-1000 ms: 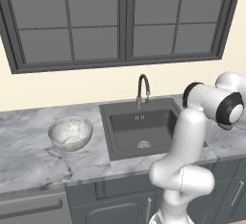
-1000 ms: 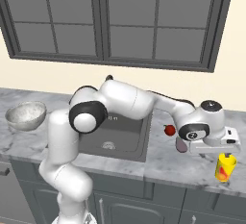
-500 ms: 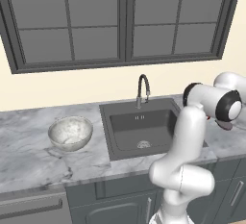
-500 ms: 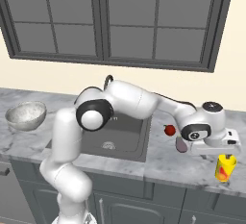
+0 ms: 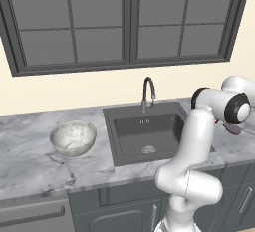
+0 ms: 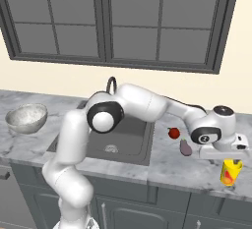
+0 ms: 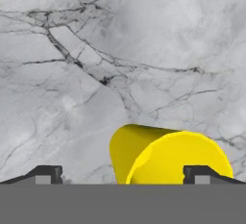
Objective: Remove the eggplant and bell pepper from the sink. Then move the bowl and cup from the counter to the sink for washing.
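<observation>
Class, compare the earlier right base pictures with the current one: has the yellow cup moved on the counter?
No. The cup stands at the same spot on the counter, right of the eggplant.

Your arm (image 6: 142, 102) is glossy white, built of thick rounded tubular links with dark grey discs capping the joints; the fingers (image 7: 45, 174) are small, dark and blocky.

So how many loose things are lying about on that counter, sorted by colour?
Red: 1, the bell pepper
Purple: 1, the eggplant
Yellow: 1, the cup
White-grey: 1, the bowl
Total: 4
</observation>
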